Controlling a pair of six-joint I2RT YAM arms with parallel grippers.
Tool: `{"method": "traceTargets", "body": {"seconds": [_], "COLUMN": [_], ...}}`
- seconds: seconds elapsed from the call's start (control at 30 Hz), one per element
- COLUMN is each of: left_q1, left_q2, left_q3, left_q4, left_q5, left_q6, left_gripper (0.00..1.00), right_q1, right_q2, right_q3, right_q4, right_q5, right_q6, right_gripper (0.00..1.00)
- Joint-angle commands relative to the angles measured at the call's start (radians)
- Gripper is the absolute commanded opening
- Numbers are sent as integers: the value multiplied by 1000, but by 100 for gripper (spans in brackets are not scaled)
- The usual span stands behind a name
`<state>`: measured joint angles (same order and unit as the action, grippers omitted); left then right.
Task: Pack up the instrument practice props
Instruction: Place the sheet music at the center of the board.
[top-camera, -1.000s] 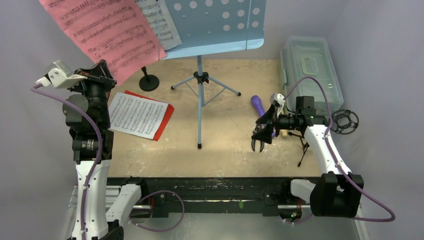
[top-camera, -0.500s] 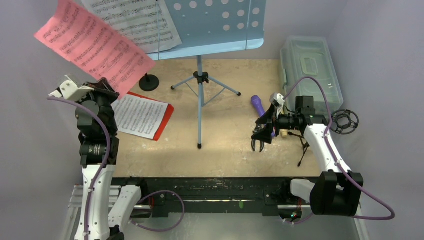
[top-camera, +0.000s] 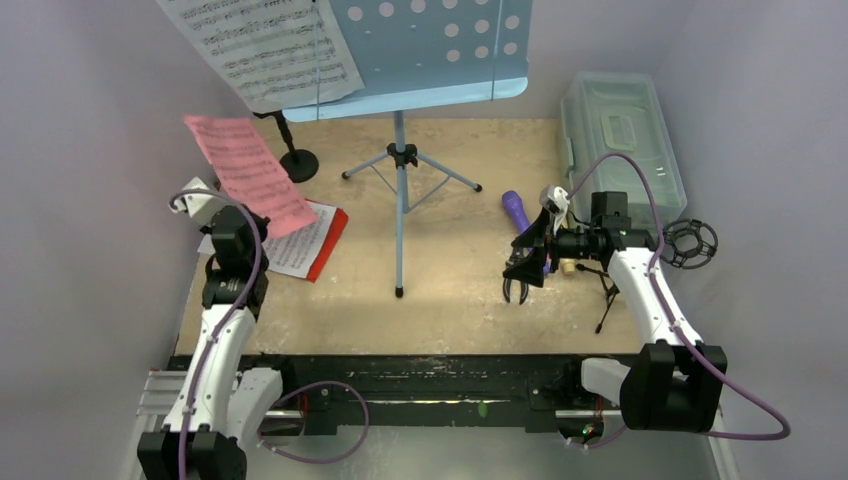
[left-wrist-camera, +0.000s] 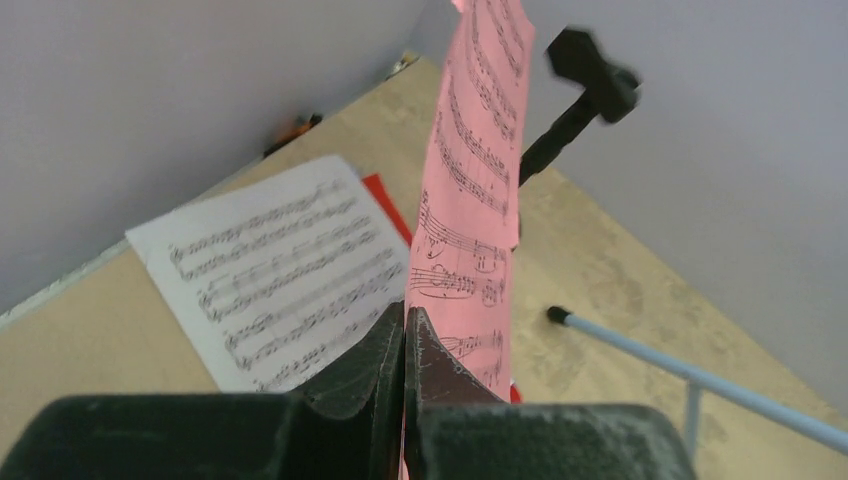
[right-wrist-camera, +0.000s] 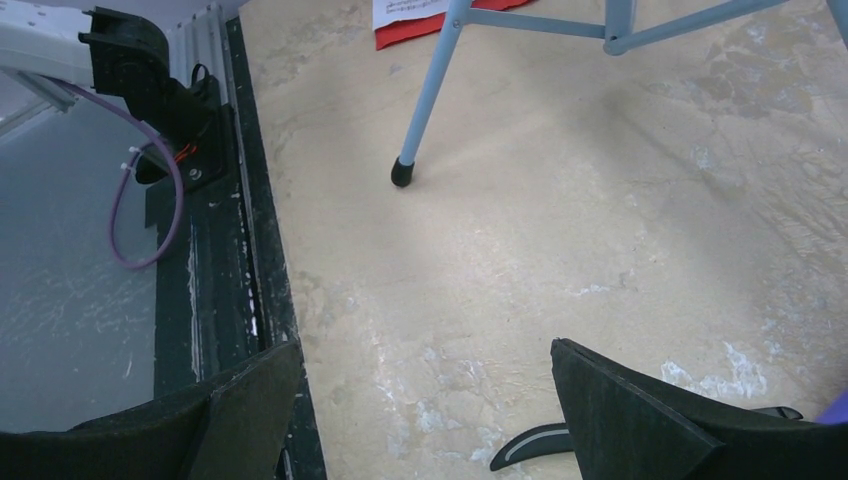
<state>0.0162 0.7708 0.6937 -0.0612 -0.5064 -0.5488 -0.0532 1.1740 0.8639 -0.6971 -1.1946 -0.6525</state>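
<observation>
- The left fingers (left-wrist-camera: 365, 360) are clamped on the bottom edge of a pink page (left-wrist-camera: 470, 200).
- The pink page stands up from the fingers, with its long axis pointing up and away from them, and it is off the surface (top-camera: 450, 300).
- A white page (left-wrist-camera: 280, 270) lies flat on a red page (top-camera: 332, 230), just below and beside the left fingers.
- The left arm is much nearer to this pile, so I think the pink page should go down there, flat.
- The box (top-camera: 620, 130) is well apart, at the far right.
- The right fingers (right-wrist-camera: 620, 410) are apart and hold nothing. They hang over the surface near the purple microphone (top-camera: 517, 211).
</observation>
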Motion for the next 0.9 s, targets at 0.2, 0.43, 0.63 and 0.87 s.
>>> {"method": "traceTargets", "body": {"seconds": [0.2, 0.43, 0.63, 0.87], "left_q1": [95, 111, 112, 111], "left_q2": [319, 437, 330, 188], "left_q3": [-253, -148, -97, 25], "left_q4": [200, -74, -145, -210], "left_q5": [36, -50, -46, 69], "left_q6": [-429, -541, -489, -299], "left_gripper": [0, 49, 84, 86], "right_q1": [3, 3, 3, 3], "right_q2": [-3, 3, 10, 13], "right_q3": [43, 51, 56, 55], "right_q4": [-30, -47, -65, -65], "right_q5": [4, 0, -2, -2], "right_q6": [-39, -55, -75, -75], "right_gripper": [99, 99, 99, 99]}}
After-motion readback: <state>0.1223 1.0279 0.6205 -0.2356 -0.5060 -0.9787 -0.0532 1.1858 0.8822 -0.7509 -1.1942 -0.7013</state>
